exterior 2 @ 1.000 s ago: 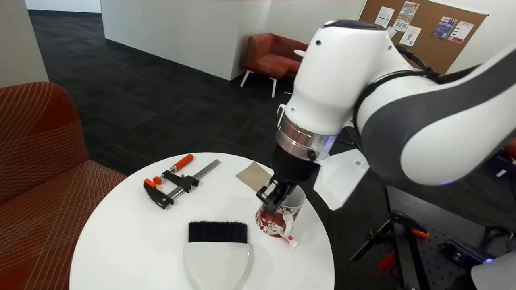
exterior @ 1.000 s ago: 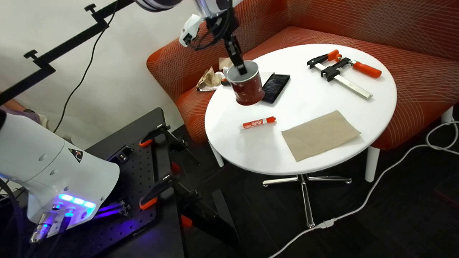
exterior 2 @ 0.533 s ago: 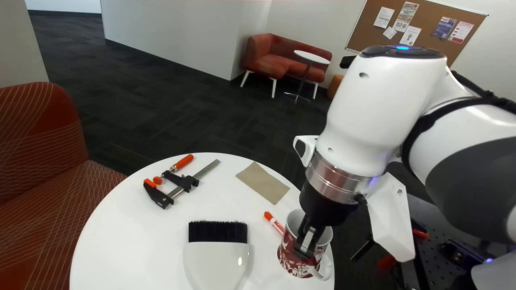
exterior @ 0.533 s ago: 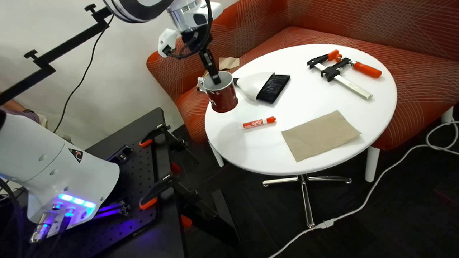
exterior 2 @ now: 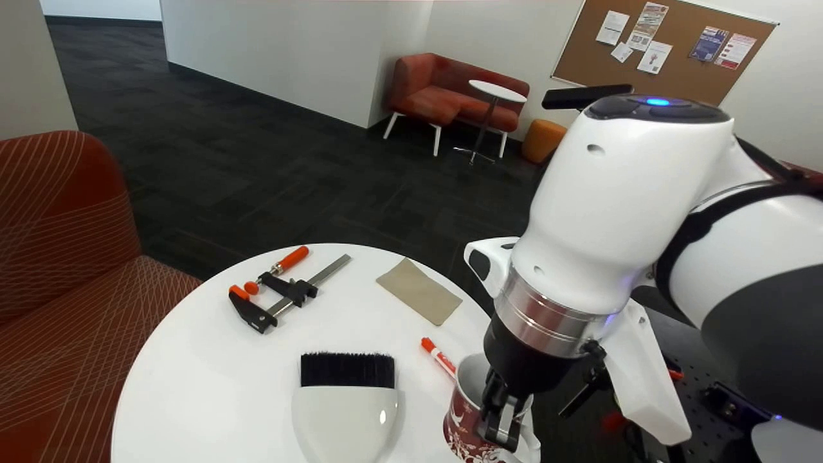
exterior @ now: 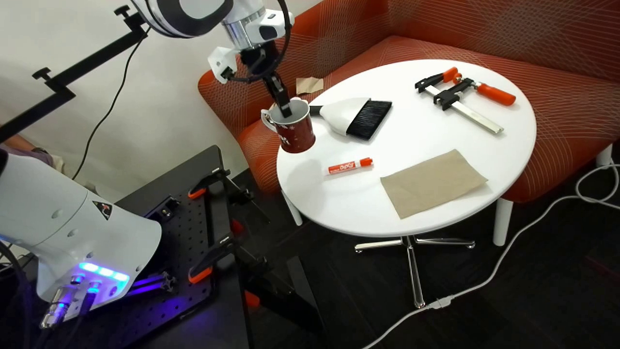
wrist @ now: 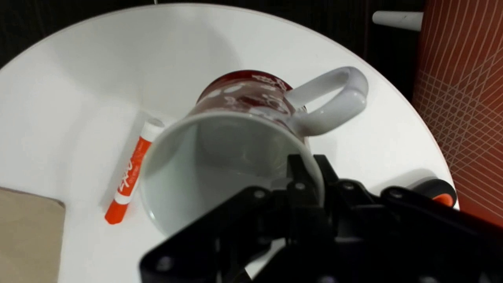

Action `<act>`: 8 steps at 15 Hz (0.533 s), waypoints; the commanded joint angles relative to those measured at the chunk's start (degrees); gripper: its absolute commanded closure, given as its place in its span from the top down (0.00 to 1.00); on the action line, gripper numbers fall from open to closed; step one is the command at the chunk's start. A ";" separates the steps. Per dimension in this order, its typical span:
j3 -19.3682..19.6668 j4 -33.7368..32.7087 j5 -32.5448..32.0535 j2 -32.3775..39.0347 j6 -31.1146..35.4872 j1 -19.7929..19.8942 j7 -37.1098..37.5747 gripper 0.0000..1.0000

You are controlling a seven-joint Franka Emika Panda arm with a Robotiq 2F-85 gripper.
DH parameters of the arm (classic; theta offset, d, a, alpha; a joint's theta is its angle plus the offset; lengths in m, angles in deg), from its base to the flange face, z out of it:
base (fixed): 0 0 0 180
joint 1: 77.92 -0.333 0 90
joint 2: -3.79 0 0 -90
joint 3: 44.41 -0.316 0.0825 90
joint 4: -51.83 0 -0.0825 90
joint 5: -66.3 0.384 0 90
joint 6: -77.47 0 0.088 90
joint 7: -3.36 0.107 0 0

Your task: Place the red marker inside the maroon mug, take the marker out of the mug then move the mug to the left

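The maroon mug (exterior: 297, 136) is upright or slightly tilted in my gripper and seems to hang above the white table near its edge. It shows in both exterior views (exterior 2: 464, 421) and in the wrist view (wrist: 239, 96), with its white handle and pale inside. The inside looks empty. My gripper (wrist: 307, 160) is shut on the mug's rim, one finger inside and one outside; it also shows in an exterior view (exterior: 286, 111). The red marker (exterior: 349, 166) lies on the table beside the mug; in an exterior view (exterior 2: 438, 355) the mug hides its white end. It also shows in the wrist view (wrist: 134, 167).
A white brush with black bristles (exterior: 365, 118) lies on the round white table (exterior: 339, 208) near the mug. A brown paper sheet (exterior: 433, 183) and an orange-and-black clamp (exterior: 460, 99) lie farther along. A red sofa (exterior: 557, 77) borders the table.
The mug has moved with my gripper, leftward in one exterior picture and right and toward the camera in another, slowing in the last half second. The marker, brush and clamp have not moved.
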 commanded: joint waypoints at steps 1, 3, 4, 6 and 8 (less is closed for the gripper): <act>-0.87 -1.72 0.88 2.10 0.78 1.50 -3.17 0.02; -0.28 -2.68 0.06 3.53 1.25 1.31 -3.31 0.02; -0.18 -3.21 -0.10 4.28 1.51 1.28 -3.32 0.02; 0.01 -4.14 -0.42 5.61 2.37 0.94 -3.18 0.02; 0.71 -5.11 -1.26 6.95 3.30 0.14 -2.37 0.02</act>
